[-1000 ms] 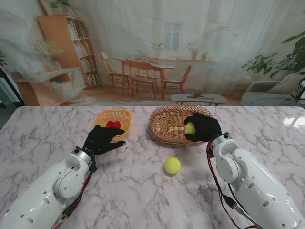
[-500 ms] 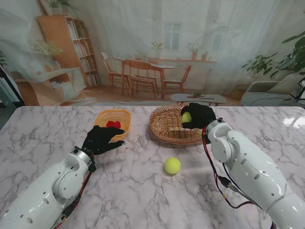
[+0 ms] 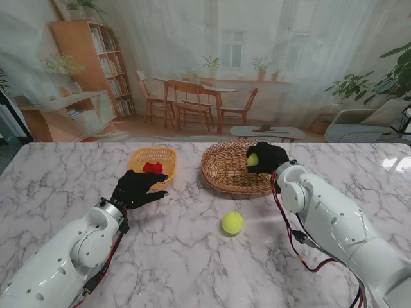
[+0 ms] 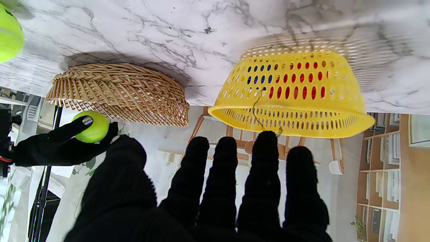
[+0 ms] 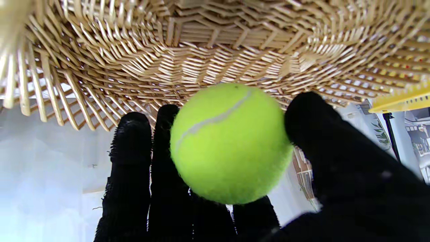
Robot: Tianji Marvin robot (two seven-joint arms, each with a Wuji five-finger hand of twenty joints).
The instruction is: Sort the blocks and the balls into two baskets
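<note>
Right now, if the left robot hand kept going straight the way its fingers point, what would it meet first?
Most likely the yellow basket: the left robot hand points its fingers at the near wall, though the gap is unclear.

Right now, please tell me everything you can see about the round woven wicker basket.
The round woven wicker basket is tan, shallow and wide, plaited from thin strips with an open, flaring rim. It sits upright on the white marble table, right of the small yellow plastic basket. The black-gloved right hand holds a yellow-green tennis ball over its right side. I see nothing lying inside it.
</note>
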